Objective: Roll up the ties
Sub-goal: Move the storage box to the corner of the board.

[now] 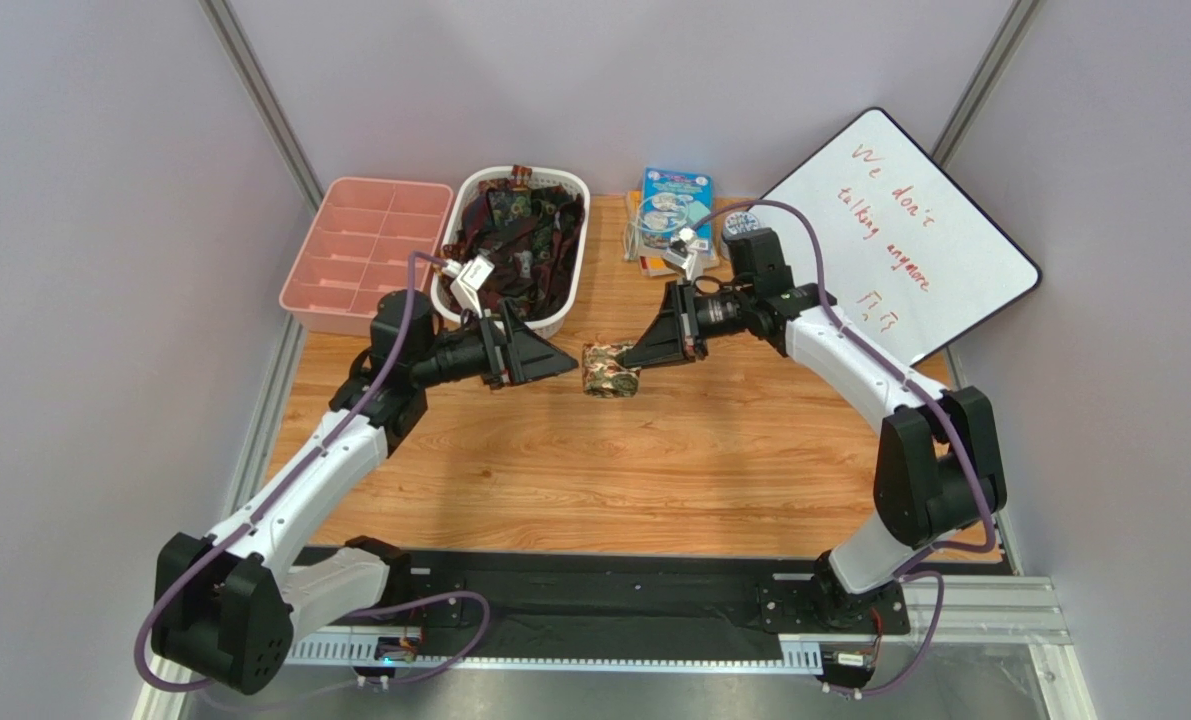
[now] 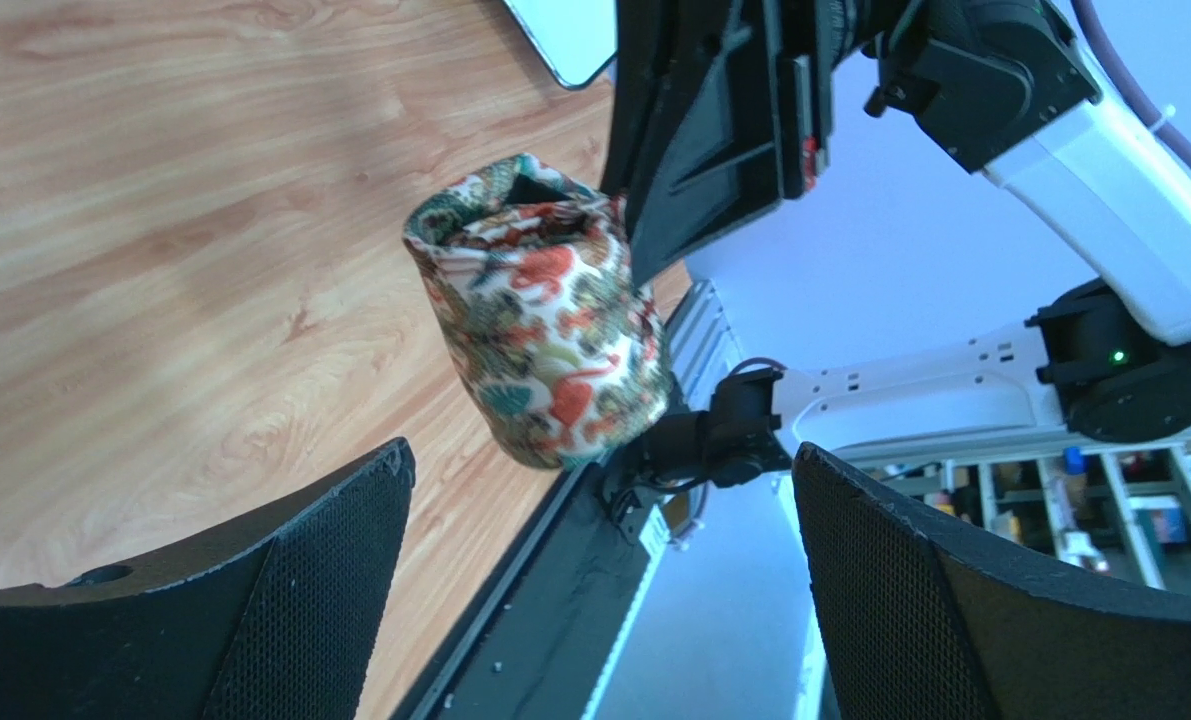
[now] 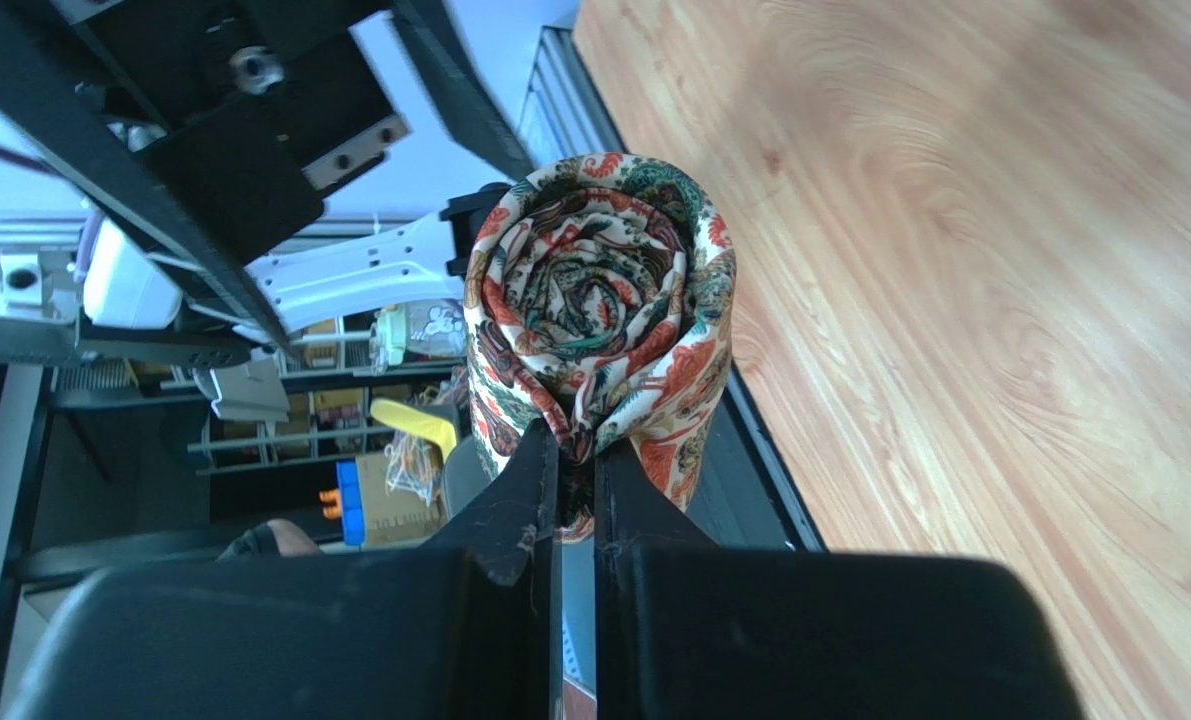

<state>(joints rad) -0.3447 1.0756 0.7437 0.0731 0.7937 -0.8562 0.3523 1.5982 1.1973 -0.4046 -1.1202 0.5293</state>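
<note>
A rolled tie with a cream, orange-red and green floral print hangs over the middle of the wooden table. My right gripper is shut on it from the right. In the right wrist view the fingertips pinch the outer fold at the lower edge of the tie's roll, whose spiral end faces the camera. My left gripper stands open just left of the roll and does not touch it. In the left wrist view the tie's roll lies beyond my wide-apart left gripper. More ties, dark red and black, fill the white basket.
The white basket stands at the back, with a pink compartment tray to its left. A colourful box and a leaning whiteboard are at the back right. Grey walls close in both sides.
</note>
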